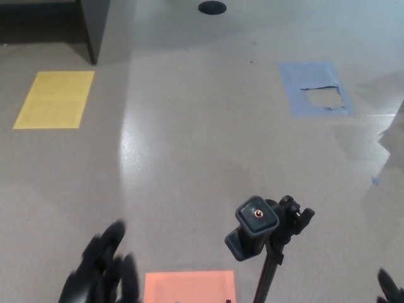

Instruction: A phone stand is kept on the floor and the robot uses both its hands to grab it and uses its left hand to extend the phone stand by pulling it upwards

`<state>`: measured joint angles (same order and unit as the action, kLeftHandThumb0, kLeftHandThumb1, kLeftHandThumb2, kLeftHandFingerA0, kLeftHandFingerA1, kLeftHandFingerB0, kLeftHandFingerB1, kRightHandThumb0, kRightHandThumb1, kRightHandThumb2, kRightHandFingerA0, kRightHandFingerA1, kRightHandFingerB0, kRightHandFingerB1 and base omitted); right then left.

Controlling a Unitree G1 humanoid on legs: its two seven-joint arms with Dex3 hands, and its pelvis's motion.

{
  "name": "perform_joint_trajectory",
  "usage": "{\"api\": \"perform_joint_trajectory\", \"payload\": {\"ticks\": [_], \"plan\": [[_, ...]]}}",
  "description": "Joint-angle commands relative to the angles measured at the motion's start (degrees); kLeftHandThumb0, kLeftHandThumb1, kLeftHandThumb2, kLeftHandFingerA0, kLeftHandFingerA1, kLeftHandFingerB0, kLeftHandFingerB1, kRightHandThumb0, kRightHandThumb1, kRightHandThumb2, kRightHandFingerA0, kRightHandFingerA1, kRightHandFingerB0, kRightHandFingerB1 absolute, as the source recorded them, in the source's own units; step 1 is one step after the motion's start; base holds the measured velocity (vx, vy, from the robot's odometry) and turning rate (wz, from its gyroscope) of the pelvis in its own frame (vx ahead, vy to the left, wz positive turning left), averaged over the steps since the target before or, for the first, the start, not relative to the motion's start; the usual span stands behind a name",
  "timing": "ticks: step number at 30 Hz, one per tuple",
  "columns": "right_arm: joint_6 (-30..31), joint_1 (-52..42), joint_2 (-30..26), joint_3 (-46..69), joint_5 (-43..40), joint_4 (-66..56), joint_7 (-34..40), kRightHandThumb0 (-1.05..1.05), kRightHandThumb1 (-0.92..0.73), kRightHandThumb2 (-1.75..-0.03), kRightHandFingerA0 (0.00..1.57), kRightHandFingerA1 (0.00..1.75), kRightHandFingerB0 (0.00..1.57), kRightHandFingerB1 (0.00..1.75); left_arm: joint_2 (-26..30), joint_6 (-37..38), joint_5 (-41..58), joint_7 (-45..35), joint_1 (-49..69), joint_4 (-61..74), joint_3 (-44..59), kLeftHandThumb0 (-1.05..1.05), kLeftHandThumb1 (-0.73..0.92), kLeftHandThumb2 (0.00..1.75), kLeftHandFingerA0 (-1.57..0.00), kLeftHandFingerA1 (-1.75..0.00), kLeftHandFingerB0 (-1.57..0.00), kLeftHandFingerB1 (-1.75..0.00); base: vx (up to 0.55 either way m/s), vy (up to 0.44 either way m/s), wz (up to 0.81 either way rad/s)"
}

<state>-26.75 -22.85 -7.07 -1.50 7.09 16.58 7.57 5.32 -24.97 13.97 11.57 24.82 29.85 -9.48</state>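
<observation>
The black phone stand (pixel 264 235) rises from the floor at the bottom centre, its square mounting head with a brass screw facing up and a knob at its right. My left hand (pixel 101 278) is low at the bottom left, blurred, fingers spread, well left of the stand and holding nothing. Only a fingertip of my right hand (pixel 390 291) shows at the bottom right corner, away from the stand.
An orange floor patch (pixel 189 287) lies just left of the stand's pole. A yellow patch (pixel 55 98) is at the far left, a torn blue patch (pixel 314 88) at the far right. A dark cabinet corner (pixel 93 28) and a round black base (pixel 212 7) sit at the top.
</observation>
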Motion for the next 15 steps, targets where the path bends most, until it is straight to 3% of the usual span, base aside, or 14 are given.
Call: {"api": "perform_joint_trajectory", "payload": {"ticks": [1, 2, 3, 4, 5, 6, 7, 8, 9, 10, 11, 14, 15], "plan": [[-25.8, -21.1, -7.8, 1.4, -6.1, -5.6, -7.9, -0.81, -0.77, -1.12, 0.01, 0.33, 0.00, 0.18, 4.1, 61.5, -5.7, -13.1, 26.1, -28.6, 11.8, -0.75, 0.86, 0.68, -0.10, -0.23, -0.12, -0.25, 0.00, 0.000, 0.00], [-26.2, -21.2, -7.6, 1.2, -6.0, -5.2, -7.8, -0.81, -0.77, -1.12, 0.01, 0.33, 0.00, 0.18, 3.8, 62.4, -5.1, -13.6, 26.4, -29.8, 12.4, -0.75, 0.86, 0.68, -0.10, -0.23, -0.12, -0.25, 0.00, 0.000, 0.00], [-26.1, -20.8, -7.6, 1.0, -6.7, -5.0, -8.4, -0.80, -0.75, -1.10, 0.00, 0.32, 0.00, 0.17, 2.9, 61.8, -3.5, -14.9, 26.8, -32.0, 13.2, -0.78, 0.70, 1.04, -0.01, -0.35, -0.08, -0.41, 0.00, 0.000, 0.00], [-25.7, -20.3, -7.7, 0.8, -7.8, -4.8, -9.3, -0.80, -0.76, -1.09, 0.00, 0.30, 0.00, 0.16, 2.4, 60.8, -2.2, -15.9, 26.6, -33.4, 14.0, -0.77, 0.87, 0.68, -0.11, -0.23, -0.14, -0.27, 0.00, 0.000, 0.00], [-25.3, -19.9, -7.6, 0.9, -7.9, -4.6, -9.5, -0.82, -0.75, -1.10, 0.00, 0.31, 0.00, 0.15, 2.6, 60.7, -2.3, -15.7, 26.2, -33.7, 14.3, -0.82, 0.76, 0.79, -0.09, -0.24, -0.11, -0.29, 0.00, 0.000, 0.00], [-24.8, -19.3, -7.4, 1.0, -7.7, -4.0, -9.4, -0.79, -0.92, -0.68, 0.04, 0.30, 0.00, 0.15, 2.7, 61.2, -2.7, -15.0, 25.5, -34.3, 14.7, -0.82, 0.76, 0.78, -0.09, -0.25, -0.11, -0.30, 0.00, 0.000, 0.00], [-24.6, -19.0, -7.4, 1.1, -7.6, -3.6, -9.6, -0.79, -0.92, -0.68, 0.04, 0.30, 0.00, 0.15, 2.4, 61.6, -2.5, -15.0, 25.1, -35.1, 15.0, -0.82, 0.76, 0.78, -0.09, -0.25, -0.11, -0.30, 0.00, 0.000, 0.00], [-23.7, -18.7, -7.4, 0.9, -8.2, -3.1, -10.3, -0.81, -0.73, -1.09, 0.01, 0.32, 0.00, 0.16, 2.3, 61.6, -1.9, -15.6, 24.6, -35.8, 15.5, -0.82, 0.75, 0.78, -0.09, -0.24, -0.11, -0.29, 0.00, 0.000, 0.00], [-22.8, -18.4, -7.2, 0.9, -8.8, -2.9, -10.8, -0.81, -0.90, -0.69, 0.02, 0.30, 0.00, 0.12, 2.3, 61.1, -1.6, -15.9, 24.6, -35.6, 15.8, -0.81, 0.75, 0.78, -0.09, -0.24, -0.11, -0.28, 0.00, 0.000, 0.00], [-22.0, -18.3, -7.0, 1.0, -9.3, -3.0, -11.2, -0.81, -0.90, -0.69, 0.02, 0.30, 0.00, 0.12, 2.2, 60.5, -1.5, -15.9, 24.8, -35.0, 15.8, -0.81, 0.75, 0.78, -0.09, -0.24, -0.11, -0.28, 0.00, 0.000, 0.00], [-20.6, -18.3, -6.7, 1.2, -9.4, -4.1, -11.0, -0.84, -0.76, -1.11, 0.00, 0.30, 0.00, 0.13, 2.1, 60.8, -1.4, -15.8, 24.4, -35.8, 16.0, -0.82, 0.76, 0.77, -0.10, -0.25, -0.11, -0.28, 0.00, 0.000, 0.00], [-20.3, -17.3, -6.2, 1.5, -9.2, -4.7, -10.6, -0.85, -0.76, -1.09, 0.00, 0.30, 0.00, 0.12, 2.4, 60.8, -1.9, -15.4, 23.1, -36.3, 16.2, -0.84, 0.75, 0.76, -0.10, -0.26, -0.12, -0.30, 0.00, 0.000, 0.00], [-19.9, -17.2, -6.2, 1.5, -9.4, -4.8, -10.9, -0.86, -0.77, -1.09, 0.00, 0.28, 0.00, 0.11, 2.3, 60.4, -1.5, -15.7, 22.9, -36.2, 16.5, -0.80, 0.86, 0.67, -0.13, -0.24, -0.13, -0.27, 0.00, 0.000, 0.00]]}}
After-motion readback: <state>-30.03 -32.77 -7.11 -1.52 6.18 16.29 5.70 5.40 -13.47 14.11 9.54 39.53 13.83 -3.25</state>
